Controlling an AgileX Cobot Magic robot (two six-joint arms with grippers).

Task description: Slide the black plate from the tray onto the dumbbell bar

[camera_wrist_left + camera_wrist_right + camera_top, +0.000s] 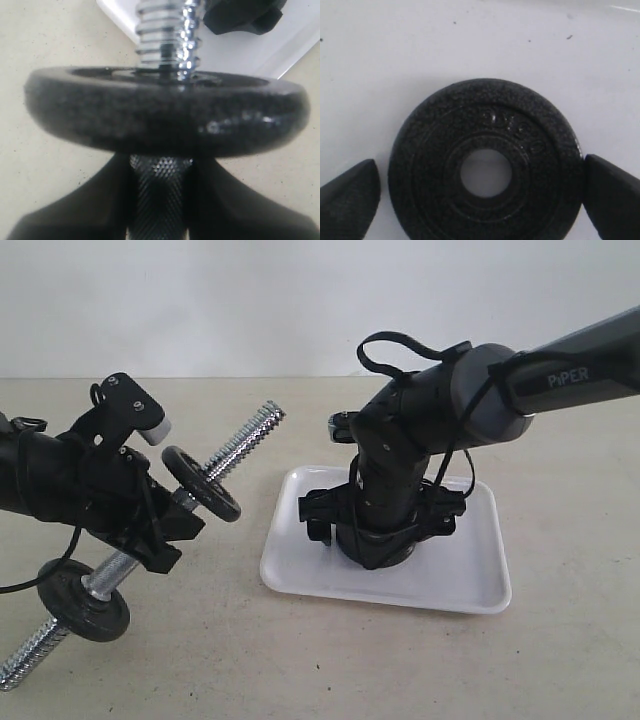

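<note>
The black plate (485, 165) lies flat on the white tray (470, 45), centre hole up. My right gripper (485, 200) is open and straddles it, one finger (347, 195) a little clear of its rim and the other finger (612, 195) right at the rim. In the exterior view the right gripper (378, 540) points down into the tray (470, 580) and hides the plate. My left gripper (165, 525) is shut on the knurled middle of the dumbbell bar (245, 445), which it holds tilted, upper threaded end towards the tray.
Two other black discs sit on the bar: one (201, 483) just above the left gripper, one (84, 600) below it near the table. The upper disc (165, 115) fills the left wrist view. The bar's lower threaded tip (25, 660) is near the tabletop.
</note>
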